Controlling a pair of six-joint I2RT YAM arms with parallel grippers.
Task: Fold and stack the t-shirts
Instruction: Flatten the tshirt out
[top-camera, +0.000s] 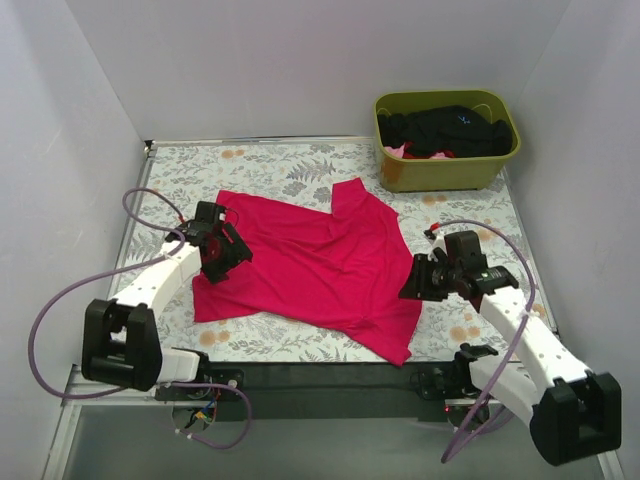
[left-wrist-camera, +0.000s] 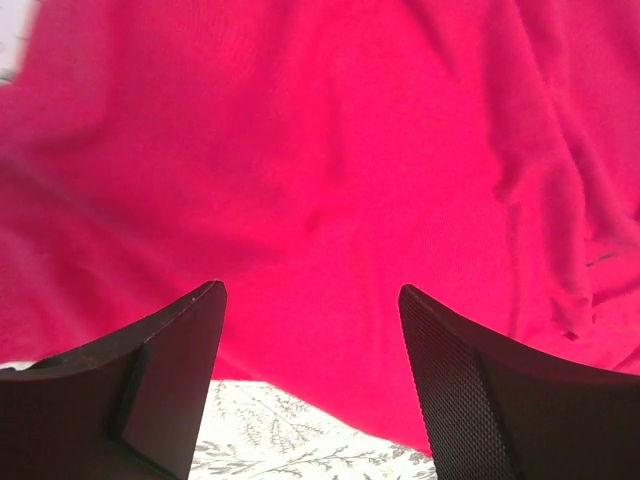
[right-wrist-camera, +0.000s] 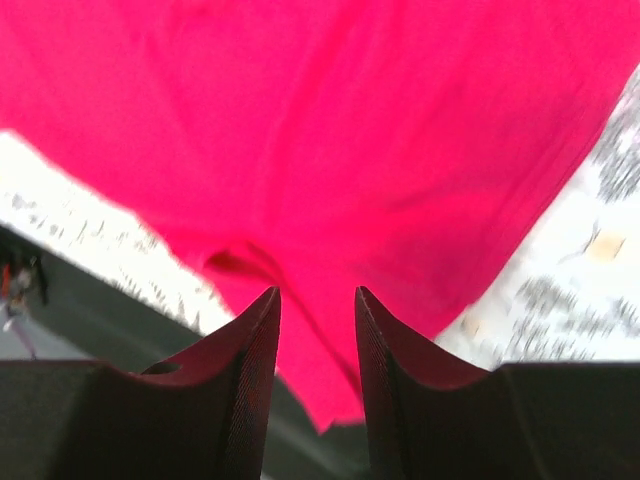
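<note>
Two grippers sit at the shirt's edges, one on each side. The red shirt (top-camera: 310, 270) lies spread over the middle of the table (top-camera: 280, 165), a soft, matte knit in bright crimson. It is not flat: shallow creases run across it and a ridge of cloth bunches near its centre. One short sleeve points to the far side, and the near right corner tapers to a point that reaches the table's dark near edge.

Your left gripper (left-wrist-camera: 312, 290) is at the shirt's left edge with its jaws spread wide and nothing between them. Its fingers are black wedges, and one pad (left-wrist-camera: 450, 380) shows a fine cross-hatched grip texture. Beyond them you see red cloth and a strip of the table's leaf print.

Your right gripper (right-wrist-camera: 317, 292) hangs over that near right corner. Its jaws are parted only narrowly, and the red in the gap lies below them (not pinched, as far as the wrist view shows).

The table cover is a pale print of grey fern leaves with small orange blossoms. At the far right corner stands an olive-green plastic bin (top-camera: 400, 165), a rounded rectangle, holding crumpled black shirts (top-camera: 450, 128) and a bit of pink cloth.
</note>
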